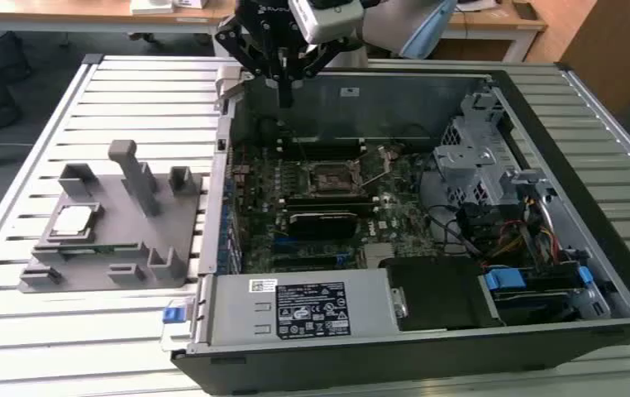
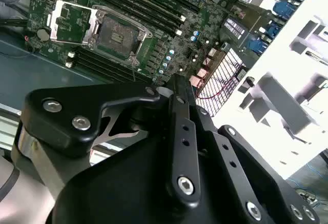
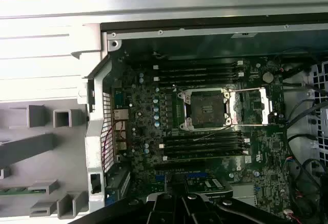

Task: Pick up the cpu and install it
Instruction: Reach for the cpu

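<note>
The cpu, a small silvery square chip, lies flat in a recess of the grey holder block on the exterior view's left, outside the computer. My gripper hangs high over the far left corner of the open computer case, well away from the cpu, its fingers shut with nothing between them. The motherboard's cpu socket is empty, and its metal load plate is swung open beside the socket. In the second wrist view the socket lies beyond the black finger linkage.
The case lies on a slatted metal table. Inside are memory sticks, a black card, a power supply, a drive cage and loose cables. Upright posts rise from the holder block.
</note>
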Robot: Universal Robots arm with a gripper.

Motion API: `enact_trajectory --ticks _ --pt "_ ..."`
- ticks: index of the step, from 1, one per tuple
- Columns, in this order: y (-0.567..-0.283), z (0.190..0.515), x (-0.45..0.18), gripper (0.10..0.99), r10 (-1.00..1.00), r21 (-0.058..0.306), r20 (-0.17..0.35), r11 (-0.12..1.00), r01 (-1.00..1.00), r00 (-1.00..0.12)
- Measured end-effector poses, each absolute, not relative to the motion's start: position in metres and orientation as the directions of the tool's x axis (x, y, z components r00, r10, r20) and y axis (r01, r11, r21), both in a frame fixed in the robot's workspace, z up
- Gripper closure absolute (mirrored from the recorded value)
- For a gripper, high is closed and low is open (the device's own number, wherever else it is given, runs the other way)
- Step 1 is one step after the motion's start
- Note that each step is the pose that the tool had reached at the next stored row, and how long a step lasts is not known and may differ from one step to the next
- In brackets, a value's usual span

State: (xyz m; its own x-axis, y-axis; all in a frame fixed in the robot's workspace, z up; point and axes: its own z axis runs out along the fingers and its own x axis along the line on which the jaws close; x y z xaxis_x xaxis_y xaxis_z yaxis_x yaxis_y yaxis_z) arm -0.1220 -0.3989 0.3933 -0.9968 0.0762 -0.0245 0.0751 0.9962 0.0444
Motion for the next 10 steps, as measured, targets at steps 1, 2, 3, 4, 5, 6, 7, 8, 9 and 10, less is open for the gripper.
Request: enact_trajectory --ticks 1,2,3,4,5,6,7,8,9,10 --pt "-0.3989 0.3933 -0.1220 0.976 0.076 0.044 -0.024 0.996 0.075 -0.997" --pt "-0.3989 0.3933 -0.1220 0.976 0.076 0.044 -0.024 0.996 0.075 -0.997" --pt "-0.3989 0.3933 -0.1220 0.976 0.076 0.044 -0.024 0.996 0.075 -0.997" --pt "-0.3989 0.3933 -0.1221 0.976 0.076 0.044 -0.024 0.996 0.075 -0.997" --pt "-0.3989 0.3933 -0.1222 0.976 0.076 0.044 -0.024 0.996 0.075 -0.997" --pt "-0.3989 0.3934 -0.1226 0.976 0.076 0.044 -0.024 0.996 0.075 -0.997" --pt "-0.3989 0.3933 -0.1230 0.976 0.076 0.044 -0.024 0.996 0.075 -0.997" --pt "-0.3990 0.3933 -0.1237 0.976 0.076 0.044 -0.024 0.996 0.075 -0.997" --pt "-0.3990 0.3933 -0.1245 0.976 0.076 0.044 -0.025 0.996 0.075 -0.997" --pt "-0.3990 0.3933 -0.1253 0.976 0.076 0.044 -0.024 0.996 0.075 -0.997"
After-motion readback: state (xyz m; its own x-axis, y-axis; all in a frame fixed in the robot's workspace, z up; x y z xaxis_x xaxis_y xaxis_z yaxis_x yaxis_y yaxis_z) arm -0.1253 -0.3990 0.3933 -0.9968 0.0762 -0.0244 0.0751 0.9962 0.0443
